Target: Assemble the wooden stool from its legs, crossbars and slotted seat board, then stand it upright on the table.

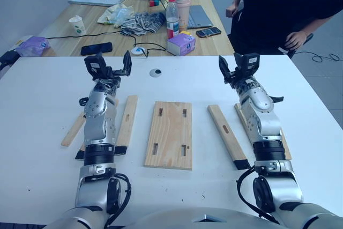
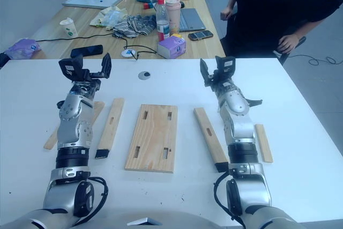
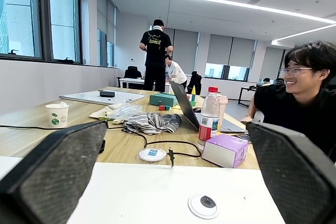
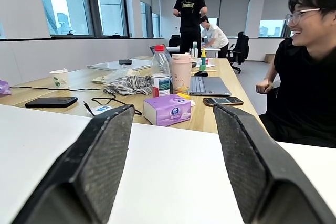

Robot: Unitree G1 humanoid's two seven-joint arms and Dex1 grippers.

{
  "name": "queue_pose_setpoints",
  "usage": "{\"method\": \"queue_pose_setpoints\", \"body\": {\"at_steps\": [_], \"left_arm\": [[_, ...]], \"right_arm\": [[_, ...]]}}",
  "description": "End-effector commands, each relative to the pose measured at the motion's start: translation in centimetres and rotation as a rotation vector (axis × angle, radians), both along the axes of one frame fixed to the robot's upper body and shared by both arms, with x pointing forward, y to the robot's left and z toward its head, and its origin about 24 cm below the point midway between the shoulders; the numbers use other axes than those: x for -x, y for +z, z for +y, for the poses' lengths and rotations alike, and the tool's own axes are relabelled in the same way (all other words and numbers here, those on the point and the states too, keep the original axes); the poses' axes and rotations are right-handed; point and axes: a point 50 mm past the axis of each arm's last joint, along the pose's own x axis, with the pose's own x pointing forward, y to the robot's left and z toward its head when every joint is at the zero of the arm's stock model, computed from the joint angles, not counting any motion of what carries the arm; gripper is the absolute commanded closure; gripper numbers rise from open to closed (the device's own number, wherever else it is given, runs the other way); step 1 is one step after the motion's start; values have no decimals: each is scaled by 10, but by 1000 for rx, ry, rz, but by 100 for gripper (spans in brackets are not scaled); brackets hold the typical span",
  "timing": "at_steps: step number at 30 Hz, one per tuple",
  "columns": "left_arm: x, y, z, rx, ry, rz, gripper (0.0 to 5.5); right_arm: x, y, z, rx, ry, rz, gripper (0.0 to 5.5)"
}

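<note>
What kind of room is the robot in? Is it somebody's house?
Probably an office or a lab, not a house: long ceiling lights, big windows, and a laptop on a wooden table.

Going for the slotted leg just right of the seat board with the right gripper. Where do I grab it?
Probably best to take the leg across its narrow width near the middle, coming straight down from above with the right gripper. It lies flat, so only its two long edges give the open fingers something to close on.
</note>
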Motion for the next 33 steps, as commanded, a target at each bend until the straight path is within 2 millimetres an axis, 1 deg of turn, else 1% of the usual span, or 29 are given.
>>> {"method": "queue_pose_setpoints", "body": {"at_steps": [1, 2, 5, 6, 7, 8, 9, 10, 13, 15, 17, 21, 23, 27, 30, 33], "left_arm": [[4, -4, -2, -28, -25, 15, 67], [6, -5, 0, -35, -16, 16, 67], [14, -8, 5, -44, 16, 22, 67], [17, -9, 6, -44, 25, 23, 67], [19, -10, 5, -43, 26, 26, 67], [22, -11, 4, -45, 23, 32, 67], [25, -12, 4, -47, 25, 37, 67], [28, -13, 5, -49, 31, 42, 67], [42, -17, 11, -50, 67, 59, 67], [52, -21, 14, -45, 91, 76, 67], [60, -24, 15, -38, 116, 89, 67], [67, -25, 14, -28, 133, 102, 67], [68, -26, 15, -29, 140, 107, 67], [73, -27, 20, -29, 159, 116, 67], [73, -26, 19, -28, 156, 116, 67], [73, -26, 19, -27, 156, 119, 67]], "right_arm": [[14, -1, -39, 91, -72, -6, 272], [19, -1, -56, 130, -108, -10, 272], [33, 1, -94, 194, -194, 13, 272], [36, 1, -101, 206, -205, 27, 272], [44, -2, -111, 222, -223, 61, 272], [55, -8, -122, 224, -239, 123, 272], [70, -19, -131, 206, -249, 220, 272], [83, -28, -136, 186, -250, 306, 272], [112, -46, -140, 140, -255, 505, 272], [124, -50, -137, 114, -249, 584, 272], [126, -52, -132, 103, -222, 628, 272], [136, -57, -129, 87, -213, 676, 272], [141, -61, -133, 96, -239, 684, 272], [148, -65, -150, 122, -342, 664, 272], [151, -70, -151, 133, -350, 671, 272], [157, -78, -149, 108, -345, 727, 272]]}}
